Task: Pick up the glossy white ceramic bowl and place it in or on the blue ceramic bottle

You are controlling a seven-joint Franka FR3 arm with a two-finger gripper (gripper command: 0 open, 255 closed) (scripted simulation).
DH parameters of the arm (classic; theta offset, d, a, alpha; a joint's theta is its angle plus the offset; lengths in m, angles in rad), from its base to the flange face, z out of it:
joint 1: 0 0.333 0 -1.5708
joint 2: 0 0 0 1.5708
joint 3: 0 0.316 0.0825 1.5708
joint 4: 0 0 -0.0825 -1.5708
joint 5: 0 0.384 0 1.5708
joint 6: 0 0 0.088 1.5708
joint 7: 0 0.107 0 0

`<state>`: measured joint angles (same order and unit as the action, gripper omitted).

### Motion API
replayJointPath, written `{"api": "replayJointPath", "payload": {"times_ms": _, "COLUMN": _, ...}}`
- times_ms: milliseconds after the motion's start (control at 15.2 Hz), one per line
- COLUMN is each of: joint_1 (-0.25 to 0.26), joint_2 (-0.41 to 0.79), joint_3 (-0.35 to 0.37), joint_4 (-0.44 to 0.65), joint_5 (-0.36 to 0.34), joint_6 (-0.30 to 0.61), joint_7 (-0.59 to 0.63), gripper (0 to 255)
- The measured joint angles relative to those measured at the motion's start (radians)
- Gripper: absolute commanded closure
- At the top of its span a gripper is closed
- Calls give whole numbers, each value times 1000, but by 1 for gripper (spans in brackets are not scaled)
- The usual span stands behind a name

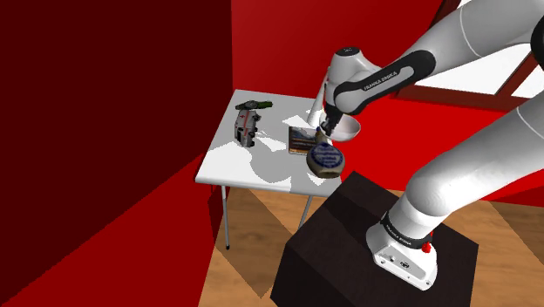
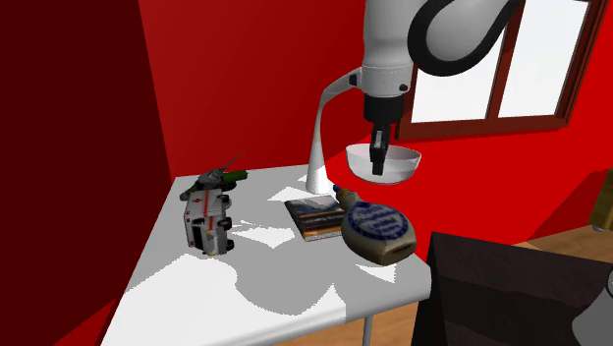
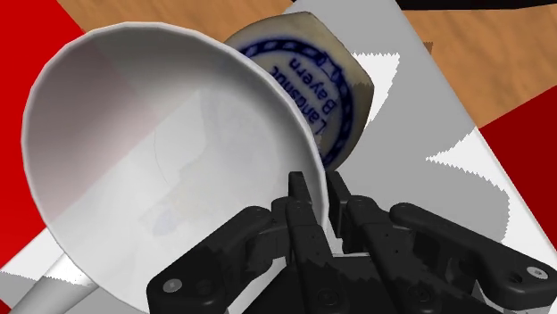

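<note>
The white bowl (image 2: 386, 163) hangs in the air above the table, clamped by its rim in my gripper (image 2: 379, 165). In the wrist view the fingers (image 3: 302, 203) pinch the bowl's (image 3: 161, 152) near rim, one inside and one outside. The bottle (image 2: 378, 230) lies on its side on the white table (image 2: 275, 285), tan with a blue-and-white label, below and slightly in front of the bowl. In the shoulder view the bowl (image 1: 345, 129) is held just above and behind the bottle (image 1: 325, 160); in the wrist view the bottle (image 3: 312, 85) shows beyond the bowl's rim.
A toy ambulance (image 2: 208, 222), a small green object (image 2: 221, 178), a flat book (image 2: 316, 216) and a white lamp-like stand (image 2: 319, 147) share the table. Red walls stand behind and to the shoulder view's left. My dark stand (image 1: 375, 253) is close to the table's near corner.
</note>
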<state>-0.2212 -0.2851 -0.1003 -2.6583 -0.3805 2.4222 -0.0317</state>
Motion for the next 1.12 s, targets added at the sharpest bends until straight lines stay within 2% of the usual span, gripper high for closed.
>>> {"api": "replayJointPath", "payload": {"times_ms": 330, "joint_1": -10, "joint_2": 58, "joint_3": 1, "joint_4": -20, "joint_5": -28, "joint_6": 75, "joint_7": 30, "gripper": 255}}
{"api": "replayJointPath", "payload": {"times_ms": 726, "joint_1": -12, "joint_2": 70, "joint_3": 1, "joint_4": -23, "joint_5": -34, "joint_6": 91, "joint_7": 38, "gripper": 255}}
{"api": "replayJointPath", "payload": {"times_ms": 792, "joint_1": -12, "joint_2": 71, "joint_3": 1, "joint_4": -23, "joint_5": -34, "joint_6": 92, "joint_7": 38, "gripper": 0}}
{"api": "replayJointPath", "payload": {"times_ms": 1122, "joint_1": -12, "joint_2": 70, "joint_3": 2, "joint_4": -23, "joint_5": -34, "joint_6": 92, "joint_7": 38, "gripper": 0}}
